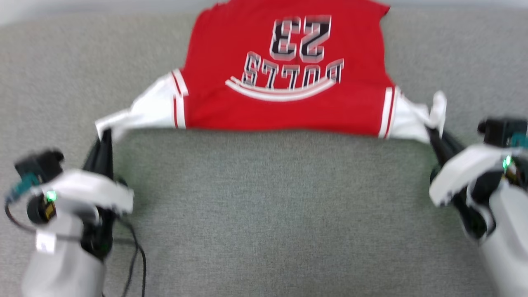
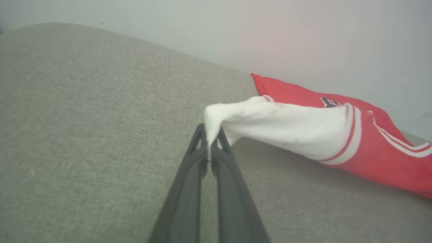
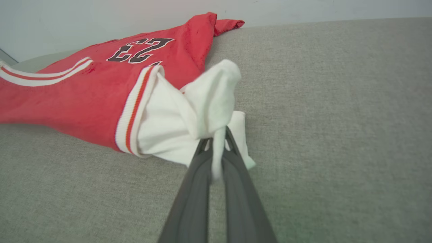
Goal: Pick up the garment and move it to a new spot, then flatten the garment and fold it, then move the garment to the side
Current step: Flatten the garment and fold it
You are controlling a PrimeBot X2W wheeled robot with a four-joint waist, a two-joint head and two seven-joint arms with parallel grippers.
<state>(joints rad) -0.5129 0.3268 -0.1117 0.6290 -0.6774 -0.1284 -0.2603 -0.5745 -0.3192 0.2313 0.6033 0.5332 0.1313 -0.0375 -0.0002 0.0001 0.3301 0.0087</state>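
Nearest the lens, the left pincer [image 1: 106, 134] and the right pincer [image 1: 431, 133] rise from pale forearms at the lower corners, and each is clamped tight on cloth. The garment [image 1: 284, 103] hangs stretched between them, its near edge drawn into an almost straight line from one pair of fingertips to the other. The left pincer [image 2: 211, 135] nips the bunched end of one white sleeve [image 2: 280, 125], which runs up and away from its tips and sits raised off the surface. The right pincer [image 3: 217, 135] bites a crumpled knot of the other white sleeve [image 3: 189, 114], with loose folds spilling over and beside its tips. Red-and-white stripe trim joins each sleeve to the red body. Beyond both pincers that body lies spread away from them on the grey fabric-covered tabletop [image 1: 264, 206], its black, white-outlined 23 upside down from the head view (the lettering below it is too blurred to read with certainty). The garment's far end reaches the tabletop's far edge, where a pale wall [image 2: 202, 33] stands behind it.
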